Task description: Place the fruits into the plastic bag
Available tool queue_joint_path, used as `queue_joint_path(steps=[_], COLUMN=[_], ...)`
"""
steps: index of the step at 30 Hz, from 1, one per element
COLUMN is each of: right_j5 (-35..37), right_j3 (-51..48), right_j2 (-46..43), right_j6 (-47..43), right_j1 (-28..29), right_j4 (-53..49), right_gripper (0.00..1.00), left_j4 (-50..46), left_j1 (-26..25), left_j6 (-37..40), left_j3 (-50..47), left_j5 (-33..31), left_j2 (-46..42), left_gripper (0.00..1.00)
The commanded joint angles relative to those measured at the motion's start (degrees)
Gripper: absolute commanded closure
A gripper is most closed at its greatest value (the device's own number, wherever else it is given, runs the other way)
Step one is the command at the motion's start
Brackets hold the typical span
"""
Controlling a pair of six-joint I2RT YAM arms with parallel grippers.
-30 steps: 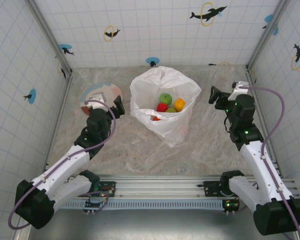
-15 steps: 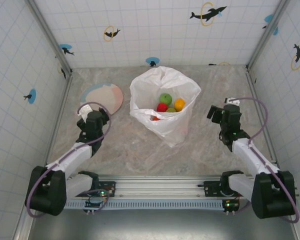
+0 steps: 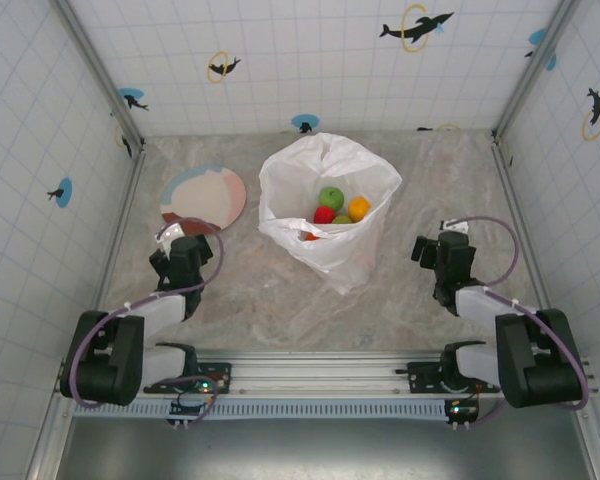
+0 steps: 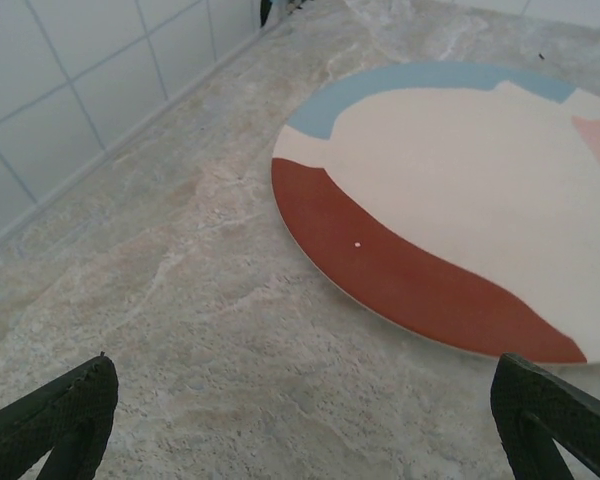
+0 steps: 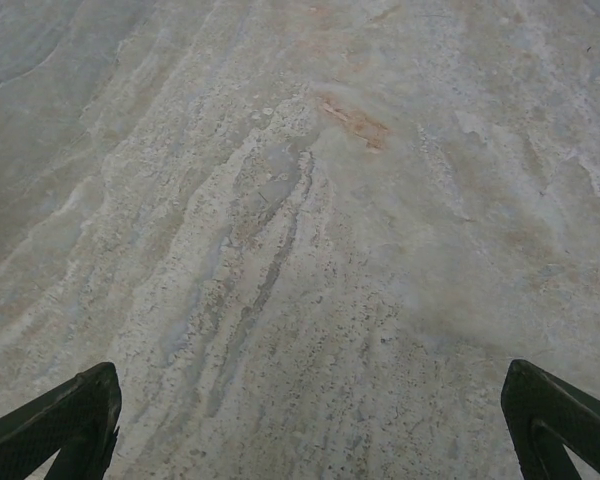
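Left pincer (image 3: 172,245) released near plate (image 3: 205,195) rim; right pincer (image 3: 427,247) released (bare table (image 5: 300,200) ahead).

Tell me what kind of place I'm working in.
Most likely a lab test cell for robots: a marble-look table boxed in by white tiled walls with dolphin stickers, and toy fruits in a plastic bag.

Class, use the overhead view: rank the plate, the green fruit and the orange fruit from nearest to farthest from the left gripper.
1. plate: just ahead of the left gripper, on the left side.
2. green fruit: inside the plastic bag, in the middle.
3. orange fruit: also in the bag, to the right of the green fruit.
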Motion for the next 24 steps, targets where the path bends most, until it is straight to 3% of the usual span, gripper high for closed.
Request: queue_joint_path(steps=[1,8,13,19,21,23,24], right_j5=[1.19,-0.31,-2.36,-5.69,-6.87,-7.37,-7.91], right_j3=[-2.02,-3.65,-4.44,-8.33,-7.43,-7.54,-7.27], right_j2=[1.14,4.54,7.09,10.33,10.36,10.86,10.84], right_j6=[-2.81,-4.29,-5.65,-6.17,-5.74,-5.70,-5.53], right_j1=[-0.23,-0.23,-0.49,-3.04,-3.85,-4.50,-4.89], right_j4=[8.47,13.65,17.35,26.86,24.84,26.08,25.63], right_gripper=[0.00,0.00,0.00,0.00,0.00,0.00,0.00], left_j4=[8.68,12.42,22.61,21.00,20.98,30.90,30.58], left_j1=[0.90,2.69,6.06,7.09,7.18,8.19,10.31], left_j6=[4.06,8.32,7.92,10.22,12.14,11.15,9.20], left_j3=[-1.73,-2.76,-7.17,-6.77,-6.35,-8.84,-9.22], left_j5=[2.59,6.44,13.02,20.26,22.55,22.91,24.87], left_j2=[1.81,3.80,7.98,7.77,8.66,12.01,12.14], left_gripper=[0.02,0.03,0.03,0.03,0.03,0.02,0.02])
